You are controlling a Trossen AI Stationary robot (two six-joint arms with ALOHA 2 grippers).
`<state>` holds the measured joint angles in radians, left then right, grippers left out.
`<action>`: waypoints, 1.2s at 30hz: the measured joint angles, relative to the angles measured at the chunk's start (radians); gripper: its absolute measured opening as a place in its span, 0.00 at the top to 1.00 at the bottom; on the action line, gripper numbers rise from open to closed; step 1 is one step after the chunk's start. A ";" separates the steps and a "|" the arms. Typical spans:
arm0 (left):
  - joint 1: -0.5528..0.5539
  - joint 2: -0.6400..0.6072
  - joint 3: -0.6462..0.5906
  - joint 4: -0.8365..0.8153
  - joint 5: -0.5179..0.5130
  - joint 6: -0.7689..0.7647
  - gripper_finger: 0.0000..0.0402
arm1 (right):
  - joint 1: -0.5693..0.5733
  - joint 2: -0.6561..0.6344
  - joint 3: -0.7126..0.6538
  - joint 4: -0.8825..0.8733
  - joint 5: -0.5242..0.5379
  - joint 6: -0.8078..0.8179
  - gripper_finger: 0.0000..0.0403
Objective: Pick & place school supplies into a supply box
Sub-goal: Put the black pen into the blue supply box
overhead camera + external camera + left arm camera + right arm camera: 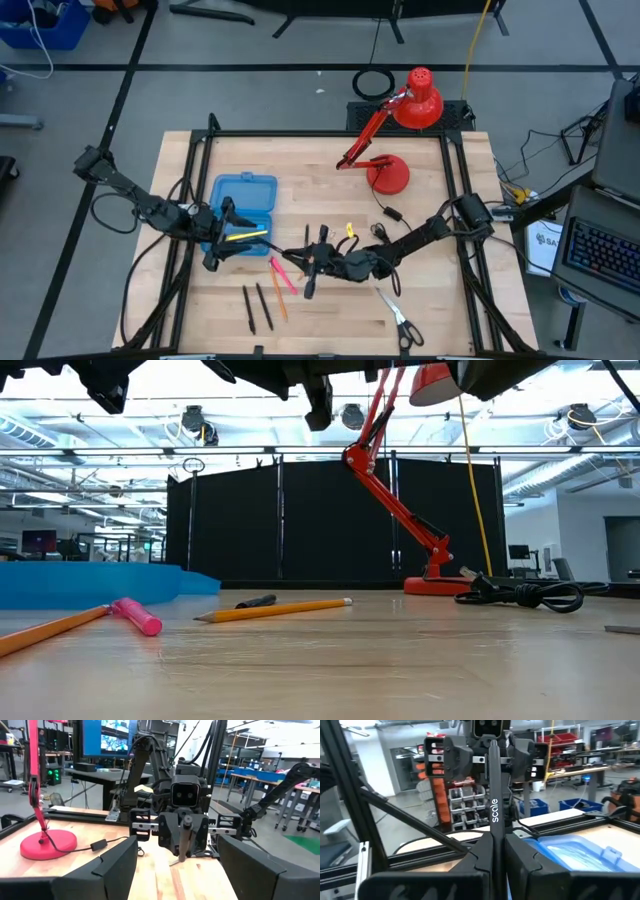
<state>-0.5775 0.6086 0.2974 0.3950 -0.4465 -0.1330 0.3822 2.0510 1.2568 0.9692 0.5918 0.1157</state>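
- Supply box (244, 200) lies on the table's (430, 300) left half, lid open, a yellow pencil (245, 237) at its near edge.
- Left gripper (222, 232) hovers there, fingers wide, empty.
- Right gripper (312, 262) mid-table, clamped on a black pen (494, 805).
- Scissors (398, 316) lie near the front edge; front right corner is bare.

The red desk lamp (388, 172) and its cable (388, 215) crowd the table's far right; loose pencils (262, 305) litter the near middle.
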 joint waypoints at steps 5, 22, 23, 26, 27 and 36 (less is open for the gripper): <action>0.019 0.018 0.000 0.007 0.026 -0.006 0.31 | -0.031 0.000 0.000 -0.001 -0.040 0.021 0.96; 0.078 0.125 0.000 0.138 0.087 -0.001 0.32 | -0.074 0.000 0.000 -0.011 -0.126 0.082 0.96; 0.082 0.125 0.000 0.138 0.087 -0.001 0.33 | -0.074 0.000 0.000 -0.011 -0.126 0.082 0.96; 0.094 0.125 0.000 0.139 0.088 -0.001 0.40 | -0.074 0.000 0.000 -0.013 -0.126 0.082 0.96; 0.096 0.125 0.000 0.139 0.090 -0.001 0.43 | -0.074 0.000 0.000 -0.015 -0.126 0.082 0.96; 0.140 0.125 0.000 0.149 0.170 0.008 0.78 | -0.084 0.000 0.000 -0.026 -0.155 0.107 0.96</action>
<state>-0.4372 0.7334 0.2977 0.5445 -0.2767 -0.1248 0.2983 2.0510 1.2568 0.9428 0.4369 0.2226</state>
